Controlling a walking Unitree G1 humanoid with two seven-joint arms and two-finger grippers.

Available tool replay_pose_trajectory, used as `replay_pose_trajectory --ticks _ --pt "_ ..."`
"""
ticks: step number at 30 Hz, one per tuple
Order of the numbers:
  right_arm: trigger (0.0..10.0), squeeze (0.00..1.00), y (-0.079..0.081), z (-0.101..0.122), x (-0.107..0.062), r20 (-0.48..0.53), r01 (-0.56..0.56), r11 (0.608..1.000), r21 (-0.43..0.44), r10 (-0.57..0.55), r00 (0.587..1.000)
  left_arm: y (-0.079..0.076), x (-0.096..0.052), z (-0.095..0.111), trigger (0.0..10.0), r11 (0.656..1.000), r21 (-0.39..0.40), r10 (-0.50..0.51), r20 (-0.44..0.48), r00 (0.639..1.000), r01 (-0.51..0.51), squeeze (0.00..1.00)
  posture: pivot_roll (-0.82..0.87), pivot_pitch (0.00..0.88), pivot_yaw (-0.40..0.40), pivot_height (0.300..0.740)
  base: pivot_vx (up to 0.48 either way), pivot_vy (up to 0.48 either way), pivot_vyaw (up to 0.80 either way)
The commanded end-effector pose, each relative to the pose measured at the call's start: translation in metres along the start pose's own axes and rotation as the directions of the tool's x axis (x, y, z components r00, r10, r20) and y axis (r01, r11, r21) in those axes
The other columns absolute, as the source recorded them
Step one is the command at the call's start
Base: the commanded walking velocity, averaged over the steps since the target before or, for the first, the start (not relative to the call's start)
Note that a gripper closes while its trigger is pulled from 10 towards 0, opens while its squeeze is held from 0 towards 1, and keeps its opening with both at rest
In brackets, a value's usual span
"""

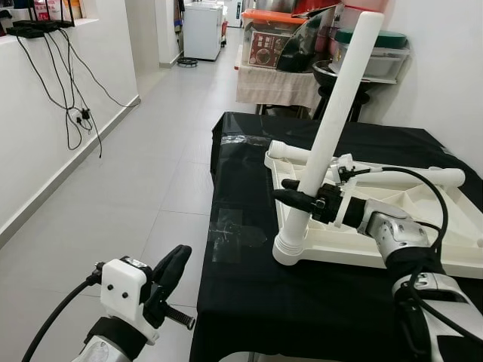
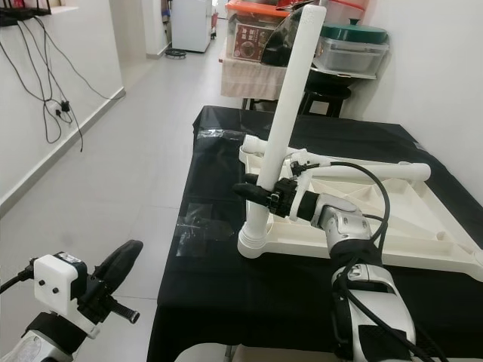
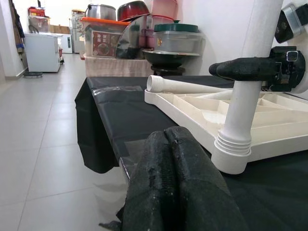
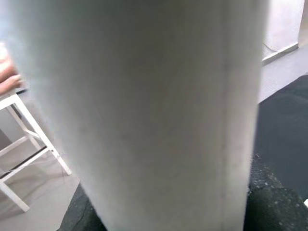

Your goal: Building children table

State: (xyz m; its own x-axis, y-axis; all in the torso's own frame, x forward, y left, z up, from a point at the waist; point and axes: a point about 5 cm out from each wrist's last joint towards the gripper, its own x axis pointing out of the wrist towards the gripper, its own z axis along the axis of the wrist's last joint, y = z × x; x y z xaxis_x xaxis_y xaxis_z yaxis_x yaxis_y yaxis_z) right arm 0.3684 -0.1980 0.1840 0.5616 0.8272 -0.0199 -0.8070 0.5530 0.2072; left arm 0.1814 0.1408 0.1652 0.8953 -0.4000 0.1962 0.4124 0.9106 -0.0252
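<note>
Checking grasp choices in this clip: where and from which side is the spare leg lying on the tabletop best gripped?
Grip the spare leg mid-shaft, coming from above: it lies flat across the upturned tabletop, and the ribs beneath block a low side approach. The left end effector is free.

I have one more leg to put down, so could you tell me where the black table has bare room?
The black cloth is bare before the upturned tabletop, and behind it. The corner with the upright leg and right gripper is crowded.

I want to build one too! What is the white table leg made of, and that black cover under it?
The upright table leg looks like smooth, matte white plastic: it has moulded ribbed rings at its base. The black cover seems to be thin cloth, since it drapes and creases over the edge, though it could be plastic sheeting.
</note>
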Motion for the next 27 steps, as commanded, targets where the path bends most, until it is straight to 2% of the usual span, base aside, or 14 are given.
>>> replay_pose_trajectory --ticks 1,2,7,9,10,11,12,13,15,18,20,25,26,27 --pt "0.0 0.0 -0.005 -0.001 -0.002 0.021 0.09 0.996 -0.003 -0.09 0.996 -0.002 0.0 -0.002 10.0 1.0 -0.005 0.004 -0.009 1.0 -0.004 0.0 0.02 0.0 -0.108 0.74 0.0 0.0 0.0" --pt "0.0 0.0 -0.005 -0.001 -0.002 0.021 0.09 0.996 -0.003 -0.09 0.996 -0.002 0.0 -0.002 10.0 1.0 -0.005 0.004 -0.009 1.0 -0.004 0.0 0.02 0.0 -0.108 0.74 0.0 0.0 0.0" --pt "0.0 0.0 -0.011 -0.006 -0.002 0.032 0.339 0.933 -0.121 -0.338 0.941 -0.003 -0.001 -0.002 10.0 1.0 -0.006 0.004 -0.009 1.0 -0.004 0.0 0.01 0.001 -0.121 0.74 0.0 0.0 0.0" --pt "0.0 0.0 -0.012 -0.014 -0.008 0.067 0.663 0.708 -0.242 -0.67 0.739 -0.002 -0.003 -0.001 10.0 1.0 -0.005 0.005 -0.01 1.0 -0.005 0.0 0.01 0.009 -0.124 0.74 0.0 0.0 0.0" --pt "0.0 0.0 -0.012 -0.014 -0.008 0.067 0.663 0.708 -0.242 -0.67 0.739 -0.002 -0.003 -0.001 10.0 1.0 -0.005 0.005 -0.01 1.0 -0.005 0.0 0.01 0.009 -0.124 0.74 0.0 0.0 0.0" --pt "0.0 0.0 0.012 -0.026 0.001 0.12 0.724 0.673 -0.15 -0.715 0.689 -0.001 -0.003 0.0 10.0 1.0 -0.005 0.005 -0.01 1.0 -0.006 0.0 0.0 0.02 -0.12 0.74 0.0 0.0 0.0" --pt "0.0 0.0 0.038 -0.039 0.005 0.139 0.746 0.652 -0.134 -0.733 0.666 0.0 -0.004 0.0 10.0 1.0 -0.004 0.006 -0.01 1.0 -0.006 0.0 -0.01 0.023 -0.106 0.74 0.0 0.0 0.0" --pt "0.0 0.0 0.061 -0.045 0.01 0.162 0.731 0.669 -0.133 -0.713 0.682 0.0 -0.004 0.0 10.0 1.0 -0.004 0.005 -0.011 1.0 -0.005 0.0 -0.01 0.023 -0.106 0.74 0.0 0.0 0.0" --pt "0.0 0.0 0.079 -0.045 0.018 0.193 0.681 0.693 -0.238 -0.654 0.732 0.001 -0.004 0.0 10.0 1.0 -0.005 0.005 -0.013 1.0 -0.005 0.0 -0.02 0.021 -0.095 0.74 0.0 0.0 0.0" --pt "0.0 0.0 0.08 -0.045 0.02 0.2 0.668 0.696 -0.263 -0.638 0.744 0.001 -0.004 0.0 10.0 1.0 -0.005 0.005 -0.013 1.0 -0.005 0.0 -0.02 0.021 -0.095 0.74 0.0 0.0 0.0" --pt "0.0 0.0 0.064 -0.047 0.018 0.166 0.693 0.694 -0.197 -0.673 0.721 0.0 -0.003 -0.001 10.0 1.0 -0.011 -0.001 -0.013 1.0 0.001 0.0 0.0 0.008 -0.107 0.74 0.0 0.0 0.0" --pt "0.0 0.0 0.064 -0.047 0.02 0.17 0.697 0.684 -0.215 -0.676 0.717 0.0 -0.002 -0.001 10.0 1.0 -0.007 0.004 -0.011 1.0 -0.004 0.0 0.0 0.009 -0.107 0.74 0.0 0.0 0.0" --pt "10.0 0.0 0.066 -0.047 0.022 0.148 0.67 0.713 -0.206 -0.654 0.741 0.0 -0.002 -0.001 10.0 1.0 -0.005 0.007 -0.009 1.0 -0.007 0.0 0.0 0.008 -0.11 0.74 0.0 0.0 0.0" --pt "10.0 0.19 0.068 -0.047 0.024 0.129 0.637 0.749 -0.18 -0.624 0.771 0.001 -0.001 -0.001 10.0 1.0 -0.004 0.008 -0.008 1.0 -0.008 0.0 0.0 0.007 -0.108 0.74 0.0 0.0 0.0"
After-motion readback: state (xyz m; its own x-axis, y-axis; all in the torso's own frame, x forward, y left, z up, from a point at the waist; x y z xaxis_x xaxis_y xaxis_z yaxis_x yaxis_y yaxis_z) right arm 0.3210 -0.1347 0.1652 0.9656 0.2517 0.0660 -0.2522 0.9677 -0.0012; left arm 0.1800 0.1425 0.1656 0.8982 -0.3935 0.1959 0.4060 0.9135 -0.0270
